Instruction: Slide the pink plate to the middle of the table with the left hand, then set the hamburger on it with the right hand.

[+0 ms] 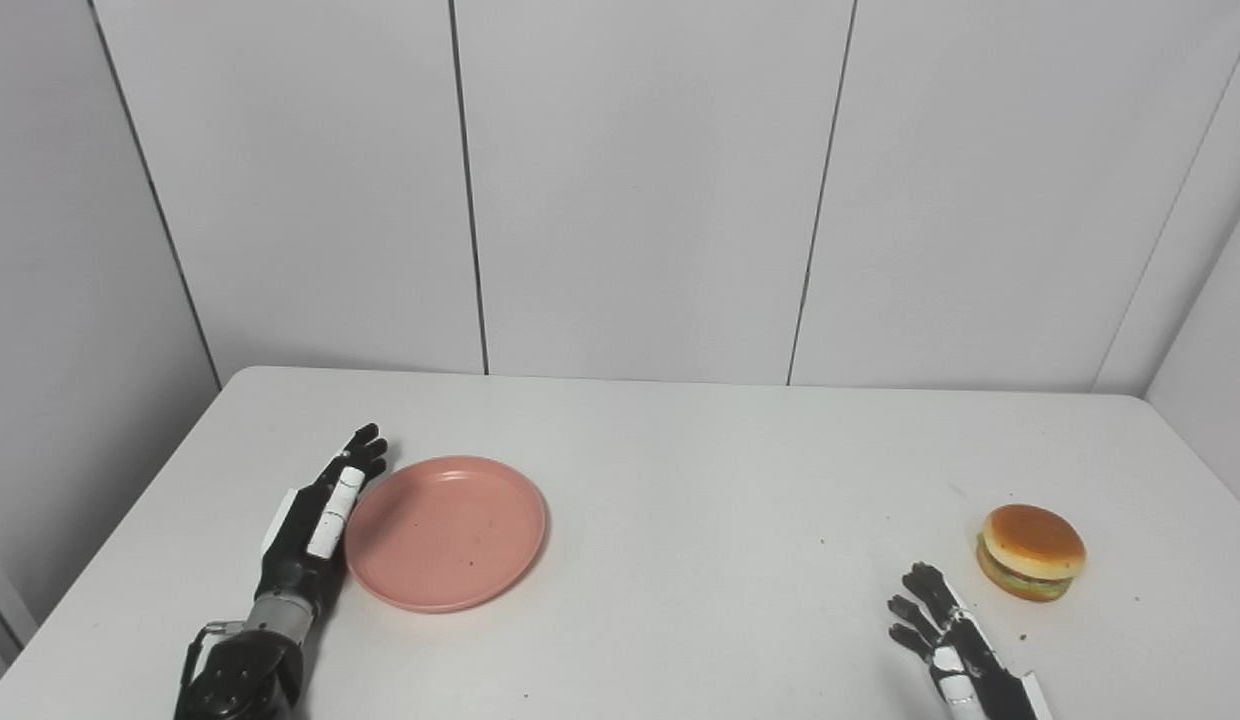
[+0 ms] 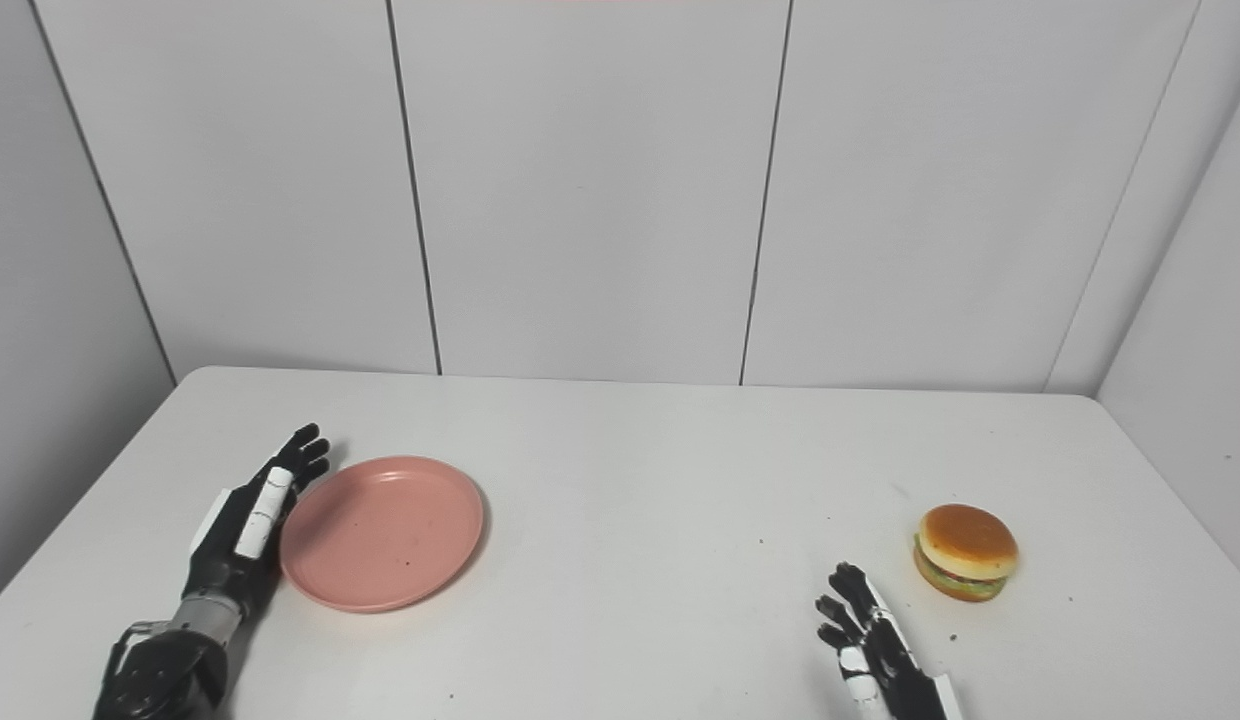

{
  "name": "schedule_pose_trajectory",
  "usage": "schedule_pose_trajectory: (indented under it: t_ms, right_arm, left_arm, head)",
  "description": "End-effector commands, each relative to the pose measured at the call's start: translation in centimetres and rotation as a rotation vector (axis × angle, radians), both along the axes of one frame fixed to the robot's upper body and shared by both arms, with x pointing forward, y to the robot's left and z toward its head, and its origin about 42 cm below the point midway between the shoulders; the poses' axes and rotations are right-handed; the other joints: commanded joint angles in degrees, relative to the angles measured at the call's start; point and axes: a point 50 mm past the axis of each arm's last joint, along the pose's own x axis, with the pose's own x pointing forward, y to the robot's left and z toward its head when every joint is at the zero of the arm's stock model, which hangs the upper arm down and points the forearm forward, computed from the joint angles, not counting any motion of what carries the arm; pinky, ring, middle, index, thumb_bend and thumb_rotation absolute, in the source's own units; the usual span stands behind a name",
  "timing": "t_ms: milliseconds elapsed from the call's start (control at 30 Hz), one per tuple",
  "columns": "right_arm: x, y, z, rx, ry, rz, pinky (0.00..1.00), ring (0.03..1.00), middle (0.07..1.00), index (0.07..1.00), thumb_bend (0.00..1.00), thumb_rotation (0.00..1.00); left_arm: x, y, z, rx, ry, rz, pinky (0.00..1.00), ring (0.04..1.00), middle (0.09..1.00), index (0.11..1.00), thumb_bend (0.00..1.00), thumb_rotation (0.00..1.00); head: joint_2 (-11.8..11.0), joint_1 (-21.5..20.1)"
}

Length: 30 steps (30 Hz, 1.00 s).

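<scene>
A round, smooth pink plate [image 1: 446, 532] lay left of centre on the matte white worktop [image 1: 700, 470], the left hand [image 1: 315, 520] flat against its left rim, fingers [image 1: 365, 450] released and straight. The glossy, domed hamburger [image 1: 1030, 552] sat far right, just beyond the empty right hand [image 1: 945, 640], its fingers spread.

L hand [image 1: 315, 520] beside pink plate [image 1: 446, 532]

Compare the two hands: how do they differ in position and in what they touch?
The left hand lies flat with its edge against the left rim of the plate; the right hand touches nothing, with the hamburger apart from it, further back and to its right. The left hand reaches further onto the table; the right hand is near the front edge. Both are open and hold nothing.
</scene>
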Motion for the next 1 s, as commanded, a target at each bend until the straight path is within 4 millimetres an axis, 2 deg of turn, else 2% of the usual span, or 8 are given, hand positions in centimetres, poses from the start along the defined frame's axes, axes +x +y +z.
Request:
schedule_pose_trajectory:
  t_ms: [0, 267, 333, 433, 533, 767, 967]
  right_arm:
    - [-0.2, 2.1, -1.4, 0.03, 0.107, 0.032, 0.87, 0.886, 0.935, 0.916, 0.73, 0.91]
    - [-0.2, 2.9, -0.9, 0.032, 0.099, 0.034, 0.86, 0.883, 0.933, 0.919, 0.7, 0.94]
    - [-0.1, 3.0, -0.8, 0.034, 0.097, 0.035, 0.86, 0.879, 0.93, 0.918, 0.69, 0.94]
    - [-0.1, 3.1, -0.8, 0.037, 0.095, 0.036, 0.85, 0.879, 0.933, 0.917, 0.69, 0.94]
    - [-0.1, 3.2, -0.7, 0.037, 0.092, 0.035, 0.85, 0.877, 0.926, 0.912, 0.69, 0.93]
    - [-0.1, 3.2, -0.5, 0.029, 0.09, 0.033, 0.84, 0.875, 0.927, 0.911, 0.7, 0.94]
    - [-0.2, 3.4, -0.3, 0.028, 0.09, 0.032, 0.84, 0.874, 0.925, 0.911, 0.69, 0.94]
  left_arm:
    - [1.1, -0.7, 2.3, 0.004, -0.052, -0.021, 0.83, 0.938, 0.925, 0.886, 0.9, 0.85]
    - [1.2, -3.7, 3.3, -0.038, -0.055, -0.064, 0.82, 0.919, 0.891, 0.868, 0.85, 0.86]
    - [1.2, -4.7, 3.4, -0.052, -0.057, -0.08, 0.86, 0.925, 0.906, 0.885, 0.84, 0.86]
    - [1.1, -6.0, 3.6, -0.062, -0.049, -0.079, 0.86, 0.92, 0.909, 0.886, 0.86, 0.85]
    - [0.8, -7.5, 3.7, -0.067, -0.038, -0.078, 0.81, 0.895, 0.884, 0.845, 0.9, 0.84]
    - [0.4, -10.8, 3.6, -0.068, -0.006, -0.091, 0.81, 0.9, 0.894, 0.875, 0.93, 0.87]
    - [0.6, -12.8, 3.5, -0.111, 0.016, -0.097, 0.83, 0.911, 0.894, 0.87, 0.89, 0.86]
  head:
    - [0.3, -0.3]
    - [1.5, -1.5]
    - [1.7, -1.9]
    - [1.8, -2.3]
    - [2.0, -2.3]
    - [2.6, -2.4]
    - [2.9, -2.4]
